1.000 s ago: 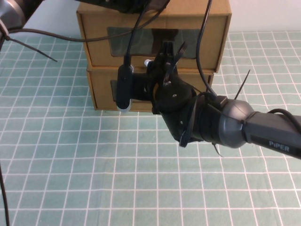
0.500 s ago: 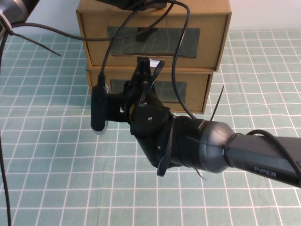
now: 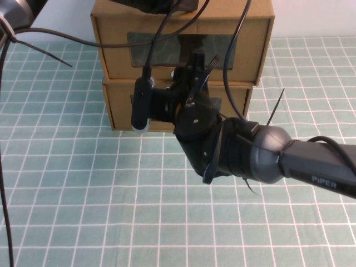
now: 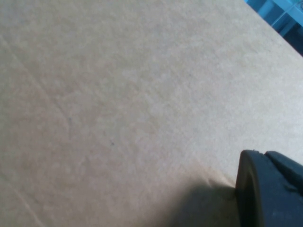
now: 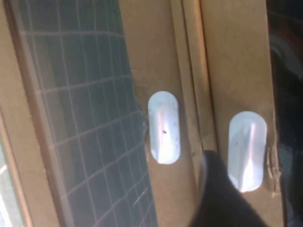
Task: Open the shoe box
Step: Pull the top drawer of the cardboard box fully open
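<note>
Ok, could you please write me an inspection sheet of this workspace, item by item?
Surface: green mat with white grid lines.
Job's things: two brown cardboard shoe boxes with dark windows, stacked; upper box, lower box; both look shut.
Clutter: nothing seen.
Grippers: right gripper closed at the boxes' front, by the seam between them; left gripper over the upper box's top.
Cables: black cables hang across the upper box's front.
Surroundings: white wall behind the boxes.
</note>
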You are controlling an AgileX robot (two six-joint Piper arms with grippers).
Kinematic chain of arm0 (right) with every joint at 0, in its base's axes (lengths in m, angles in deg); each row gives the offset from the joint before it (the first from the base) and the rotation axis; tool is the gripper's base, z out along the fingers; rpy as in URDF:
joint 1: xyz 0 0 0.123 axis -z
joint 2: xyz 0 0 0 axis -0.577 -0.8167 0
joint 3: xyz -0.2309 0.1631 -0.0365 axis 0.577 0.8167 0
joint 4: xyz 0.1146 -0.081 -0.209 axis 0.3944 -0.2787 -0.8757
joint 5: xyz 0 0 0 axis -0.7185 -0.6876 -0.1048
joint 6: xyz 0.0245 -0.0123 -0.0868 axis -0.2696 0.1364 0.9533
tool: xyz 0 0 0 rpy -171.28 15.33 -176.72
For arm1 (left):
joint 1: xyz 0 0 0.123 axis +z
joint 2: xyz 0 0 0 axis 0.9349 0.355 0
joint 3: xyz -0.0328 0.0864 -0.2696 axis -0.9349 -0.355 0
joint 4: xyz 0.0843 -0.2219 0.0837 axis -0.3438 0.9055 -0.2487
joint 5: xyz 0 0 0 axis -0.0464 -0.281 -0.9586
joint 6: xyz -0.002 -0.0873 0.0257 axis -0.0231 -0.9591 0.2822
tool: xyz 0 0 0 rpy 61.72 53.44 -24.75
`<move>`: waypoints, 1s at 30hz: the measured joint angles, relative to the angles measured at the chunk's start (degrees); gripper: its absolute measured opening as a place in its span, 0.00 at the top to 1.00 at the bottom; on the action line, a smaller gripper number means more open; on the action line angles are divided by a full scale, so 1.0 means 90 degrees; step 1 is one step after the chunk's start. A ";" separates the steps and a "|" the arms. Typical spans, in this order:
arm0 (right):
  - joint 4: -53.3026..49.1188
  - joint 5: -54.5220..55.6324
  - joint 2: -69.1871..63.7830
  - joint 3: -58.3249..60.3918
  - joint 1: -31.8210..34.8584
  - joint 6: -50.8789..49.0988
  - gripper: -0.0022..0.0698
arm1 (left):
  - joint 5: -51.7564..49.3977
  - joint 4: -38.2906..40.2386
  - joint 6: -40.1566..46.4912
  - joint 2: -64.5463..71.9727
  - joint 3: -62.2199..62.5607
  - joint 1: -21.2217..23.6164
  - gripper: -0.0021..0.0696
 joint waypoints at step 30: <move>0.1684 0.0794 -0.0296 -0.0845 0.0500 0.1472 0.75 | 0.0089 -0.0034 0.0041 0.0014 0.0014 0.0000 0.98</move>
